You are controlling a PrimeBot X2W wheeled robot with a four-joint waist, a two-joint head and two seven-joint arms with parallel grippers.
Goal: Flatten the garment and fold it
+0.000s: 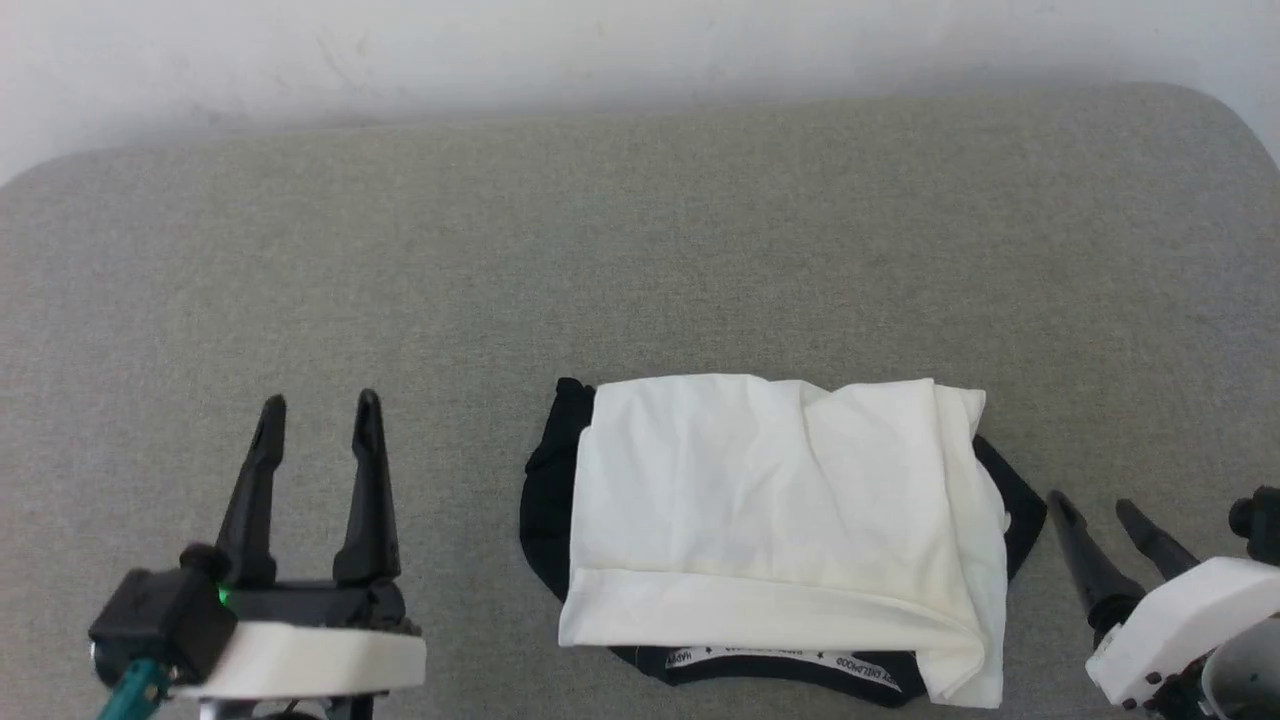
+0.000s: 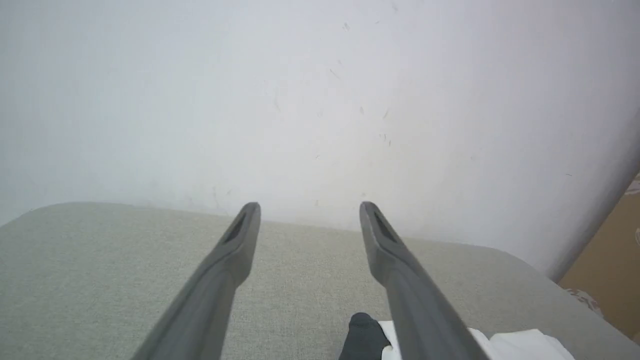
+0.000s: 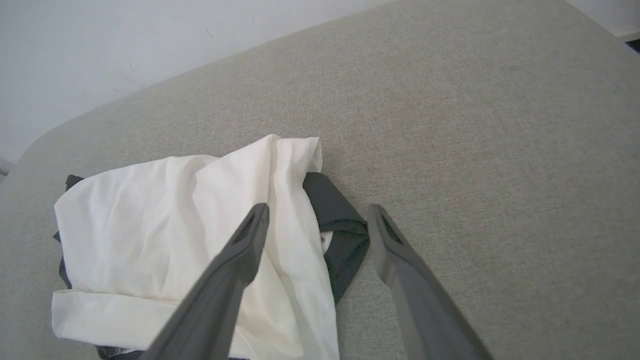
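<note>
On the grey upholstered surface (image 1: 640, 250), near its near edge and right of centre, lies the garment (image 1: 780, 510): folded into a rough rectangle, white panel uppermost, lightly creased. Black fabric (image 1: 545, 500) shows past the white on the left side and again at the right side. Along the near edge the white lettered band (image 1: 790, 657) of the collar peeks out. The near-right corner of the white layer reaches nearer than the band. My left gripper (image 1: 320, 400) sits left of the garment, well apart from it, fingers spread wide and pointing far, nothing between them. In the left wrist view they frame bare surface and the white wall (image 2: 320, 100). My right gripper (image 1: 1090, 502) sits just beside the garment's right edge, fingers likewise spread and empty. In the right wrist view one finger crosses in front of the white fold and the other lies over bare surface. Contact with the cloth: none.
</note>
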